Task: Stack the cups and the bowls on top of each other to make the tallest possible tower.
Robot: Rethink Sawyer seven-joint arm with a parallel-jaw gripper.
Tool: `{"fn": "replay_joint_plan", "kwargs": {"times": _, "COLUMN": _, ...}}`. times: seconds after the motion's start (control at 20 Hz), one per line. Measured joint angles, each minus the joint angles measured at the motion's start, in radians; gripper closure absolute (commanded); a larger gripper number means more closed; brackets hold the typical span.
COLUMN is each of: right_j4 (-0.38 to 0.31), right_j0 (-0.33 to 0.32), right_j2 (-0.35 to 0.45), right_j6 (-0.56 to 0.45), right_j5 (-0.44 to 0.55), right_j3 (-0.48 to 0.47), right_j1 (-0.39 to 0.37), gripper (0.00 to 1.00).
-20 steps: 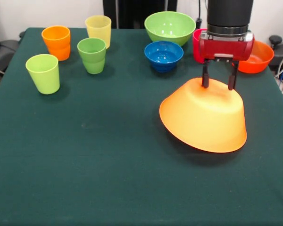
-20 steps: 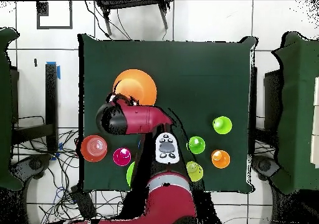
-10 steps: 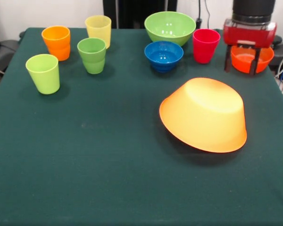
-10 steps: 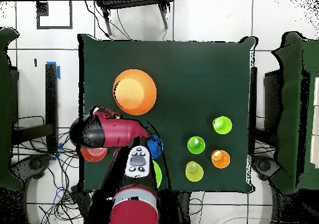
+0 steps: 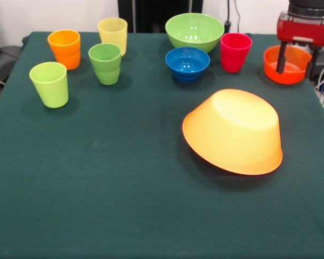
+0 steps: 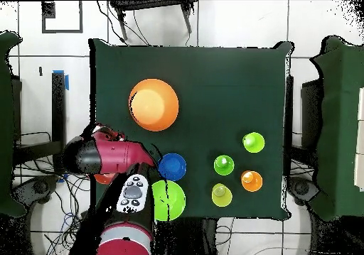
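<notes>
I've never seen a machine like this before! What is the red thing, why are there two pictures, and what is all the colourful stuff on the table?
The red thing is a robot arm with a gripper at its end. Its jaws are open and hold nothing; they hang at the small red-orange bowl.

One picture looks across the green table from the front. The other looks straight down from above.

On the table are toy dishes for building a tower. The very large orange bowl lies upside down, tilted. Behind it stand a small blue bowl, a large light green bowl and a red-pink cup. At the other side stand four cups: orange, pale yellow, green and lime green. Nothing is stacked yet.
</notes>
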Motion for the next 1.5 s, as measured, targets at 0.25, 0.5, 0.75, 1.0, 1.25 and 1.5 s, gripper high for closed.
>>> {"fn": "replay_joint_plan", "kwargs": {"times": 0.25, "right_j4": 0.047, "right_j0": 0.041, "right_j2": -0.045, "right_j6": 0.007, "right_j5": -0.049, "right_j3": -0.036, "right_j1": 0.087, "gripper": 0.00}}
{"fn": "replay_joint_plan", "kwargs": {"times": 0.5, "right_j4": 0.097, "right_j0": 0.096, "right_j2": -0.110, "right_j6": 0.007, "right_j5": -0.079, "right_j3": -0.086, "right_j1": 0.182, "gripper": 0.00}}
{"fn": "replay_joint_plan", "kwargs": {"times": 0.75, "right_j4": 0.139, "right_j0": 0.137, "right_j2": -0.170, "right_j6": 0.007, "right_j5": -0.079, "right_j3": -0.168, "right_j1": 0.260, "gripper": 0.00}}
{"fn": "replay_joint_plan", "kwargs": {"times": 1.0, "right_j4": 0.182, "right_j0": 0.164, "right_j2": -0.223, "right_j6": 0.007, "right_j5": -0.069, "right_j3": -0.258, "right_j1": 0.317, "gripper": 0.00}}
{"fn": "replay_joint_plan", "kwargs": {"times": 1.25, "right_j4": 0.212, "right_j0": 0.202, "right_j2": -0.311, "right_j6": 0.007, "right_j5": -0.036, "right_j3": -0.380, "right_j1": 0.383, "gripper": 0.00}}
{"fn": "replay_joint_plan", "kwargs": {"times": 1.5, "right_j4": 0.228, "right_j0": 0.247, "right_j2": -0.429, "right_j6": 0.007, "right_j5": -0.032, "right_j3": -0.475, "right_j1": 0.445, "gripper": 0.00}}
